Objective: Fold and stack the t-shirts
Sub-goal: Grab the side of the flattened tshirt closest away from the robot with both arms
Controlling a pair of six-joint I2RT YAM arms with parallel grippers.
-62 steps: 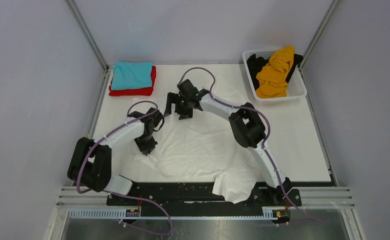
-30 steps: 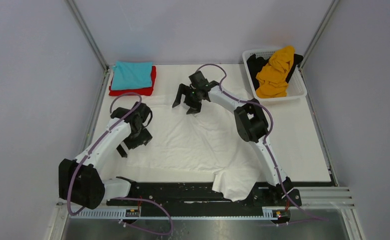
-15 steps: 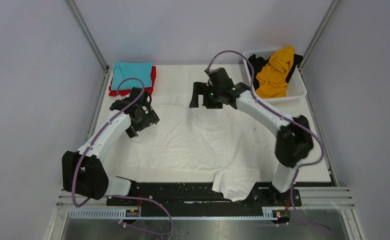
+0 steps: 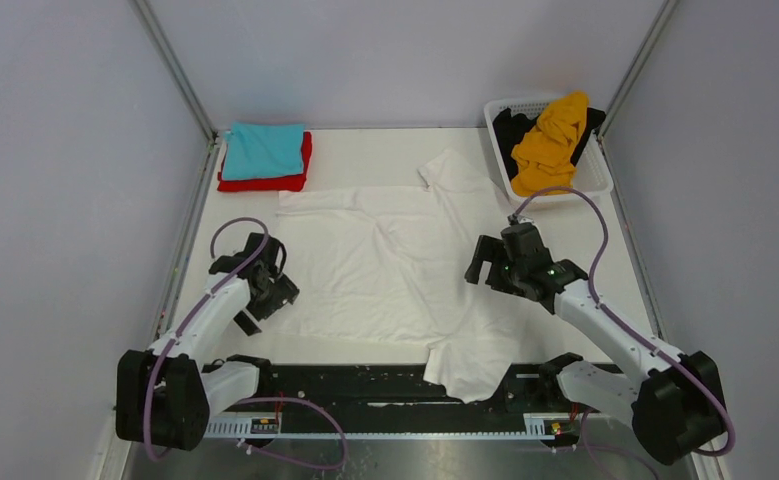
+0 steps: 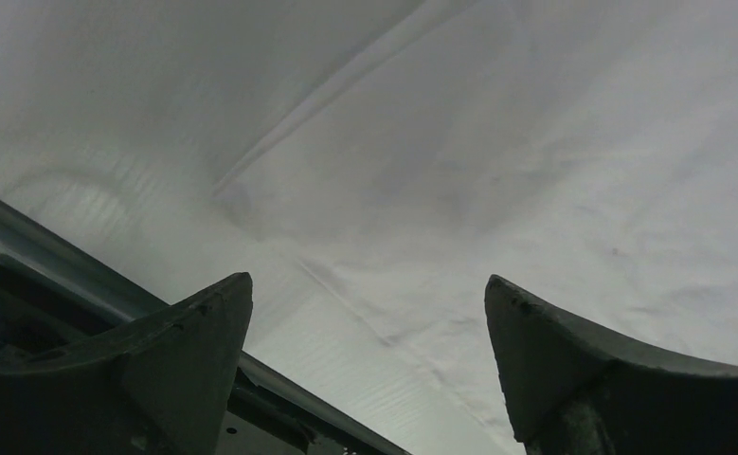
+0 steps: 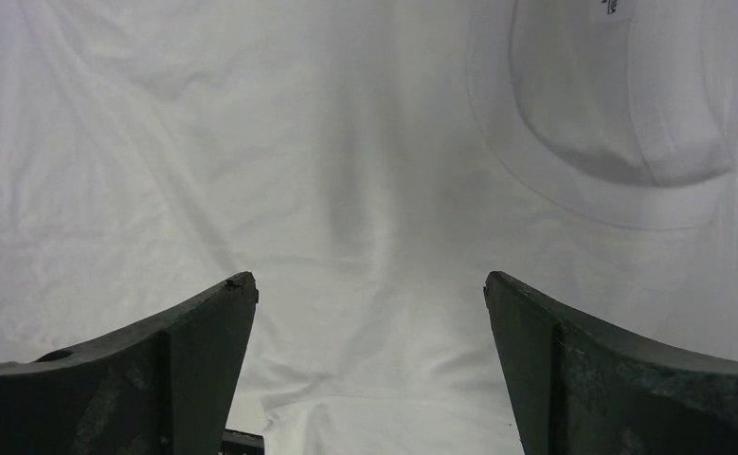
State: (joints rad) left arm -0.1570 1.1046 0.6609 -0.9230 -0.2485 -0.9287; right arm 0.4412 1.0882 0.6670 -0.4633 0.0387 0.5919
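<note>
Moved: two arms withdrew; one white t-shirt (image 4: 385, 265) lay spread.
Grippers: left gripper (image 5: 365, 289), right gripper (image 6: 369, 284), both spread.
Stacked shirts (image 4: 263, 150): two.
Basket shirts (image 4: 550, 140): two.

5 t-shirts (image 4: 385, 265), 1 basket (image 4: 597, 178), 2 arms (image 4: 205, 315).

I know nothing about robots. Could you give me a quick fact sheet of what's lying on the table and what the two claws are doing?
Spread out: white t-shirt, mostly flat on the table, one part hanging over the near edge
Folded stack: teal t-shirt on the red t-shirt, far left corner
Unfolded: orange-yellow t-shirt and black t-shirt, bunched in the basket, far right
Left gripper: open, empty, over the white shirt's left edge
Right gripper: open, empty, over the white shirt near its collar
</note>
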